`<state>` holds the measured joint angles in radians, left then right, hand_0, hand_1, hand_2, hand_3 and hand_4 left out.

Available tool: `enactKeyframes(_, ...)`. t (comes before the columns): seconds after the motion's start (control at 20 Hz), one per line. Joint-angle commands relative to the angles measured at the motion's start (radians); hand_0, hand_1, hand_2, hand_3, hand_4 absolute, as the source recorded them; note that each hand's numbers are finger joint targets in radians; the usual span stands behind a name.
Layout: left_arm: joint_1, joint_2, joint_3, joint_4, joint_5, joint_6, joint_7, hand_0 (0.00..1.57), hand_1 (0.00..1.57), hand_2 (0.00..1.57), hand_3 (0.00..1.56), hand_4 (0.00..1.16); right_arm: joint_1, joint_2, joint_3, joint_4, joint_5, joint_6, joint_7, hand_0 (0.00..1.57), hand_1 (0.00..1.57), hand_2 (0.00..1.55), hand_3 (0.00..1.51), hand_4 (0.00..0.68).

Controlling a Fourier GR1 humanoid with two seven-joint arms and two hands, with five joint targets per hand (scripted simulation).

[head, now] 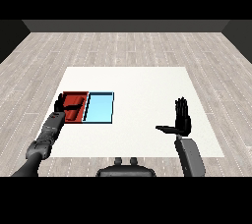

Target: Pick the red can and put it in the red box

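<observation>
right hand (183, 120) nearest, at 4 o'clock on table (142, 83): fingers straight up, thumb out sideways, holding nothing. left hand (63, 103) at 9 o'clock, over red tray (78, 94), fingers spread and relaxed, nothing between them as far as view shows. blue tray (100, 108) touching red one on its 3 o'clock side. red can: not visible; may lie in red tray under left hand, cannot tell. judgement: if placing is done, lift left hand straight up, avoid dragging tray wall.
</observation>
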<state>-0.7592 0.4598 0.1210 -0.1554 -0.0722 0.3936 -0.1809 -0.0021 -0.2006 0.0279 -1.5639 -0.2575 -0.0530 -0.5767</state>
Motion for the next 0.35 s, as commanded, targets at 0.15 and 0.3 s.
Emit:
enactKeyframes(0.15, 0.011, -0.076, 0.172, -0.280, 0.200, -0.111, -0.405, 0.00, 0.00, 0.00, 0.00, 0.00, 0.000, 0.034, 0.038, -0.019, -0.002, 0.008, 0.002, 0.00, 0.00, 0.00, 0.00, 0.000)
enactKeyframes(0.3, 0.079, -0.136, 0.175, -0.387, 0.237, -0.176, -0.518, 0.00, 0.00, 0.00, 0.00, 0.00, -0.004, -0.013, -0.001, -0.007, -0.020, 0.038, 0.015, 0.00, 0.00, 0.00, 0.00, 0.000)
